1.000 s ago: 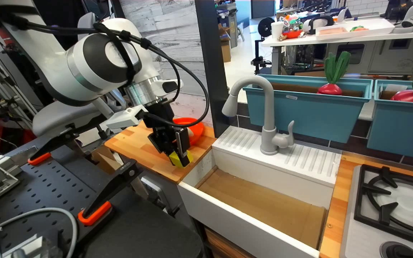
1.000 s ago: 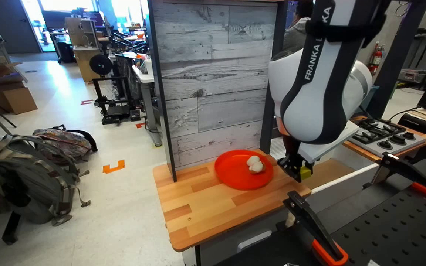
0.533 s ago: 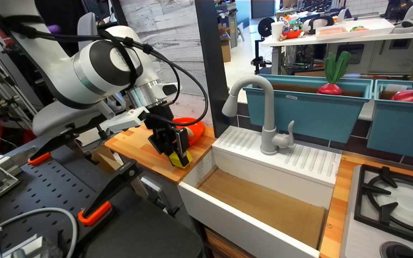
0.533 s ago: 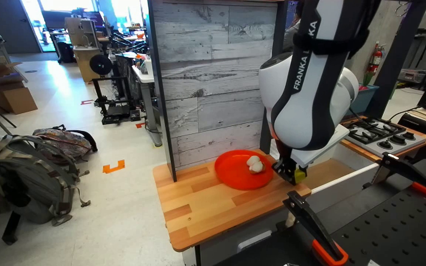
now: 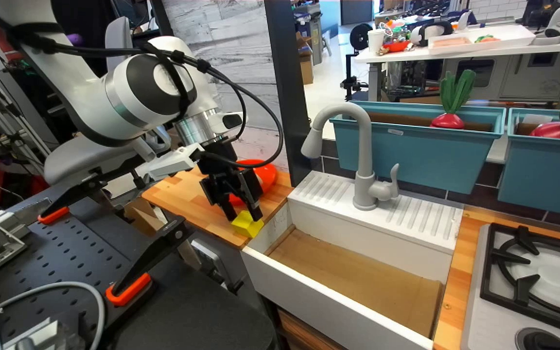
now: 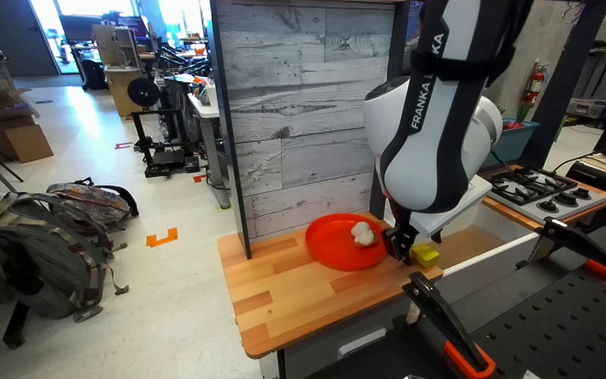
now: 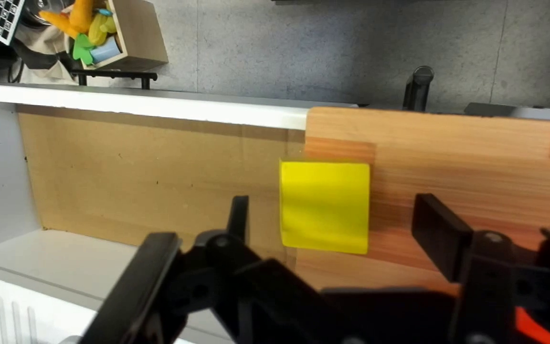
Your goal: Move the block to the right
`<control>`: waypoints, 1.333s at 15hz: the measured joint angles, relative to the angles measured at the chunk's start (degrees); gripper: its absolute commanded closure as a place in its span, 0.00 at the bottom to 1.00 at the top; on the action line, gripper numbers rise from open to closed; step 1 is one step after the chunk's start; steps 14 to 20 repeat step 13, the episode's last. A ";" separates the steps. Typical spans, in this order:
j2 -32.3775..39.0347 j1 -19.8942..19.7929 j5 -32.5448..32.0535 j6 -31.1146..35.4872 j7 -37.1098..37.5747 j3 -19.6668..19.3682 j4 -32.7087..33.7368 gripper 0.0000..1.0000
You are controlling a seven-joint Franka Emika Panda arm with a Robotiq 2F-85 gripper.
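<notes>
The yellow block [image 5: 247, 225] sits at the wooden counter's edge beside the sink, in both exterior views. Seen from the wrist, the block [image 7: 325, 206] lies between the widely parted black fingers, with a gap on each side. Its left part shows over the sink floor there; whether it truly overhangs the edge I cannot tell. My gripper [image 7: 333, 208] stands open just above and around the block, touching it on neither side. In an exterior view the gripper [image 6: 422, 247] is partly covered by the arm.
A red plate [image 6: 329, 245] with a pale rounded lump [image 6: 364, 234] lies on the wooden counter [image 6: 282, 284] close by. The sink [image 5: 358, 272] adjoins the counter, with a grey faucet [image 5: 365, 160] behind it. Black clamps [image 6: 442, 316] grip the dark table in front.
The fingers, shut on the block half a second ago, have spread apart and let it go. Before that, arm and block shifted slightly toward the plate and down to the counter's edge.
</notes>
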 measured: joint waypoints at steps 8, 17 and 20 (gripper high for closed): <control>-1.26 0.24 0.00 -0.51 -0.10 0.75 -0.65 0.00; -12.77 1.71 -1.01 2.56 -2.51 2.03 -10.43 0.00; -12.77 1.71 -1.01 2.56 -2.51 2.03 -10.43 0.00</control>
